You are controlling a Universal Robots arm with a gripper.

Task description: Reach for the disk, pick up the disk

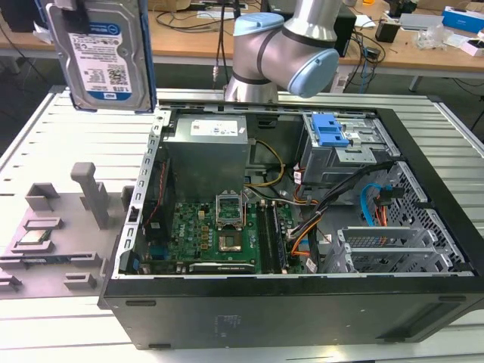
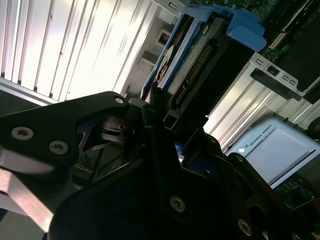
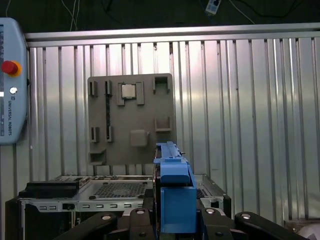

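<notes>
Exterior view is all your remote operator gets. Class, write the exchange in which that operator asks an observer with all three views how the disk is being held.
Operator: I see the disk raised at the exterior view's left, label toward me. What has it?
Observer: In the first wrist view the gripper is shut on it, with black fingers on either side of its blue rail.
Operator: Which end points back at the wrist?
Observer: In the second wrist view, the connector edge with its row of pins faces the camera.
Operator: Anything beyond it that I can't see?
Observer: In the first wrist view, a red button on a pale panel.
</notes>
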